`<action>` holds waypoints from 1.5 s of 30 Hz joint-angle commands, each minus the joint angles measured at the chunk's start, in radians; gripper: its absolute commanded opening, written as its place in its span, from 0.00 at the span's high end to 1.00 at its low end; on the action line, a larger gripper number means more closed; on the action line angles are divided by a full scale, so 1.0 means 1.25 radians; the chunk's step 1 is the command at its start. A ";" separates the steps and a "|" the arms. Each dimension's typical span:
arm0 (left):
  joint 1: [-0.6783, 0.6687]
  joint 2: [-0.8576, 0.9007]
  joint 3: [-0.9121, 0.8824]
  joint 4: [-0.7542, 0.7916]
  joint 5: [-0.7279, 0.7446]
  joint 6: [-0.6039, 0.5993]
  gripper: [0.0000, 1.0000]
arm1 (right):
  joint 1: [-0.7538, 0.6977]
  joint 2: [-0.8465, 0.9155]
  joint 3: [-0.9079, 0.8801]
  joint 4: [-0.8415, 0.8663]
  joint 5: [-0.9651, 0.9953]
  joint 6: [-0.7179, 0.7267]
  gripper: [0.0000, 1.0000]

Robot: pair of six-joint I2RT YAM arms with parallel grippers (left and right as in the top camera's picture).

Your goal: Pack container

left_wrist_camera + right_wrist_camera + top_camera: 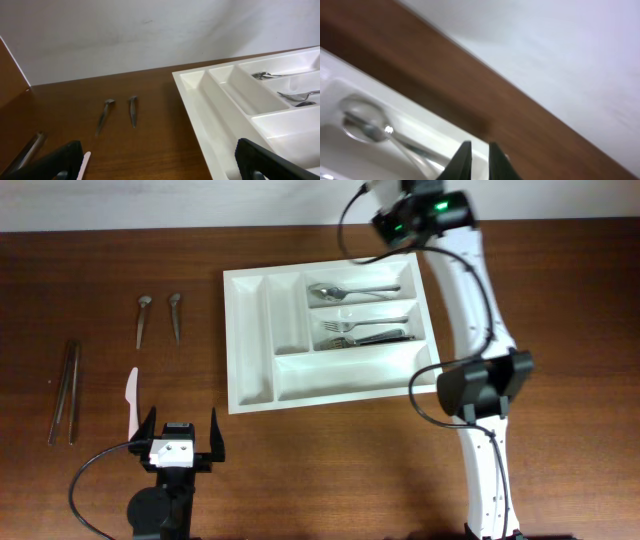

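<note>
Right, the tray [252, 330] sits mid-table, long side running left to right, and it's partly filled. A spoon [350, 290] lies in the far crosswise slot and forks [365, 330] in the middle one. The near long slot and the two narrow upright slots look bare.

The right gripper [479, 146] is up at the tray's far right corner, over the spoon slot. Its fingers are all but together, with only a thin slit between them and nothing in it. From its own camera the spoon bowl rests on the tray floor, below and to the left of the tips. So I'd call this the tail of a drop-off: the spoon is down and that arm is free.

The left gripper [182, 425] is at the near edge of the table [100, 260], jaws spread wide and empty. A white plastic knife [130, 398] lies just beside its left finger. Further out are two small spoons [143, 320] and a pair of long thin metal pieces [65, 392], all left of the tray.

The next move, I reckon, calls for a fresh pick from that left-hand spread. The knife is the closest bet for the left arm. It lies flat and thin, so the fingers need to straddle it squarely, then carry it to an empty slot.
</note>
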 commanded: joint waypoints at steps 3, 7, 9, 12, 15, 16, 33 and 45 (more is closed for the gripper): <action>-0.003 -0.005 -0.004 0.000 -0.003 0.013 0.01 | -0.120 -0.010 0.232 -0.149 0.086 0.109 0.86; -0.003 -0.005 -0.004 0.000 -0.003 0.013 0.01 | -0.208 -0.064 0.234 -0.220 0.125 0.155 0.85; -0.003 -0.005 -0.004 0.000 -0.003 0.013 0.01 | -0.251 -0.083 0.234 -0.264 0.146 0.188 0.85; -0.003 -0.005 -0.004 0.000 -0.003 0.013 0.01 | -0.322 -0.102 0.234 -0.350 0.152 0.248 0.86; -0.003 -0.005 -0.004 0.000 -0.003 0.013 0.01 | -0.405 -0.103 0.233 -0.446 0.158 0.259 0.88; -0.003 -0.005 -0.004 0.000 -0.003 0.013 0.01 | -0.429 -0.102 0.229 -0.452 0.157 0.263 0.88; -0.003 -0.005 -0.004 0.000 -0.003 0.013 0.01 | -0.573 -0.077 0.094 -0.451 0.025 0.299 0.26; -0.003 -0.005 -0.004 0.000 -0.003 0.013 0.01 | -0.573 -0.077 -0.138 -0.406 0.024 0.301 0.01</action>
